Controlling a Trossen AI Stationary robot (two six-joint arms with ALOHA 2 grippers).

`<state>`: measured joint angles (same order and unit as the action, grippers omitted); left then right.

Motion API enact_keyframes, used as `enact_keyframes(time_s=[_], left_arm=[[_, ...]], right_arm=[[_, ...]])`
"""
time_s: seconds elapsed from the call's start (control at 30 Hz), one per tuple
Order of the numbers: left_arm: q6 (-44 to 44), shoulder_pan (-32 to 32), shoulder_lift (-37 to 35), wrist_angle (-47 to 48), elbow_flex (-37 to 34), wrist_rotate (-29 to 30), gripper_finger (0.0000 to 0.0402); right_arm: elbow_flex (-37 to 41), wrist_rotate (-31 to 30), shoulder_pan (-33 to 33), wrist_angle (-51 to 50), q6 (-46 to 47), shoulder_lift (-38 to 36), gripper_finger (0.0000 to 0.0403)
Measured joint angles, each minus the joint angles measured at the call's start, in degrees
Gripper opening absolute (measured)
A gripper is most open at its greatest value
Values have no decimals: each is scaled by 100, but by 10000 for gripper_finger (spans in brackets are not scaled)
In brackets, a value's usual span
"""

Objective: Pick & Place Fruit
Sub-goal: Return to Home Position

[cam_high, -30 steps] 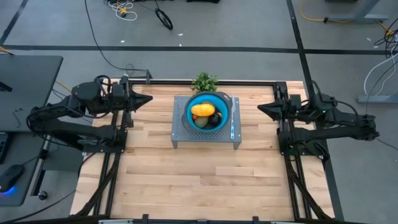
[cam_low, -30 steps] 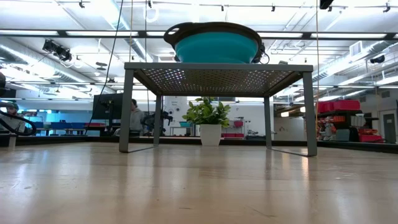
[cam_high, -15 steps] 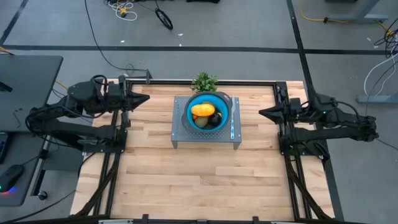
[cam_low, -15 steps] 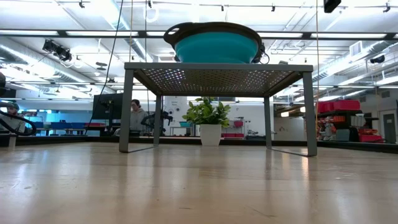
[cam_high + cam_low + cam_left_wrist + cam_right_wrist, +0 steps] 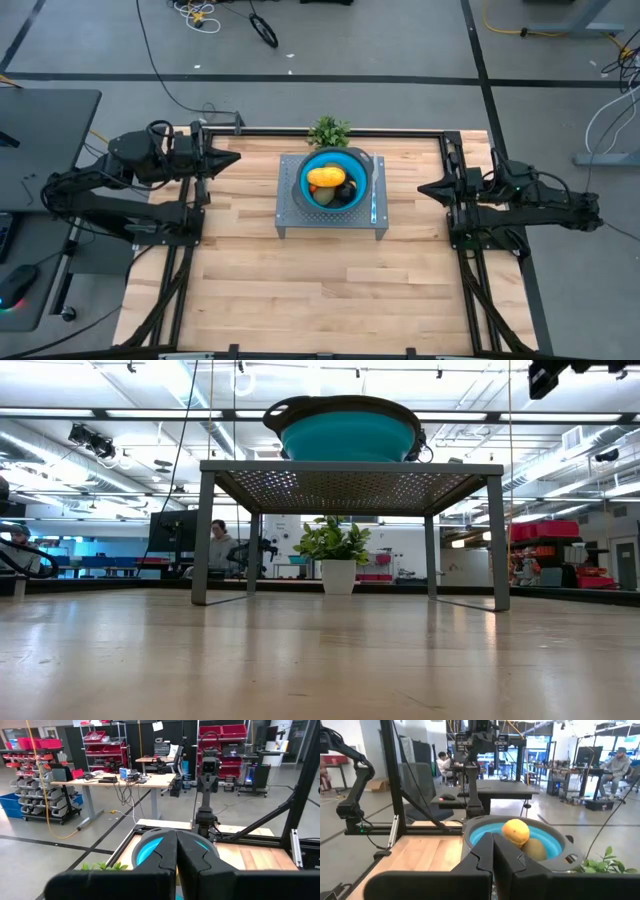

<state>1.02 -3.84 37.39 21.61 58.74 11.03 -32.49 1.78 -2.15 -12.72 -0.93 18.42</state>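
On shelf (image 5: 291, 218), fruit (image 5: 326, 177) being kept in bowl (image 5: 309, 166).
Being held closed and empty (sorting seems done): left gripper (image 5: 232, 159), right gripper (image 5: 424, 188).

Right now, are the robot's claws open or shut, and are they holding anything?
Left gripper: shut, empty, by the table's left edge.
Right gripper: shut, empty, by the table's right edge.
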Motion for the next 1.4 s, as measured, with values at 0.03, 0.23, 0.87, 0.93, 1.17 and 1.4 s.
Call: enact_keyframes(time_s=[0.03, 0.23, 0.87, 0.93, 1.17, 1.4], left_arm=[[6, 0, 0, 6, 0, 32, 4], [-3, -2, -22, 162, 0, 163, 4], [-485, -2, -191, 471, 0, 185, 4], [-490, -2, -237, 471, 0, 185, 4], [-763, -2, -336, 471, 0, 188, 4], [-653, 0, -376, 483, 0, 422, 4]], right_arm=[[104, 4, 0, 59, -2, -85, 3], [708, 117, -1, 301, -264, -552, 3], [2657, 715, -2, 1591, -773, -1543, 3], [2802, 852, -2, 1704, -815, -1609, 3], [3147, 937, -2, 1768, -815, -1838, 3], [3195, 944, -2, 1538, -815, -1839, 3]])
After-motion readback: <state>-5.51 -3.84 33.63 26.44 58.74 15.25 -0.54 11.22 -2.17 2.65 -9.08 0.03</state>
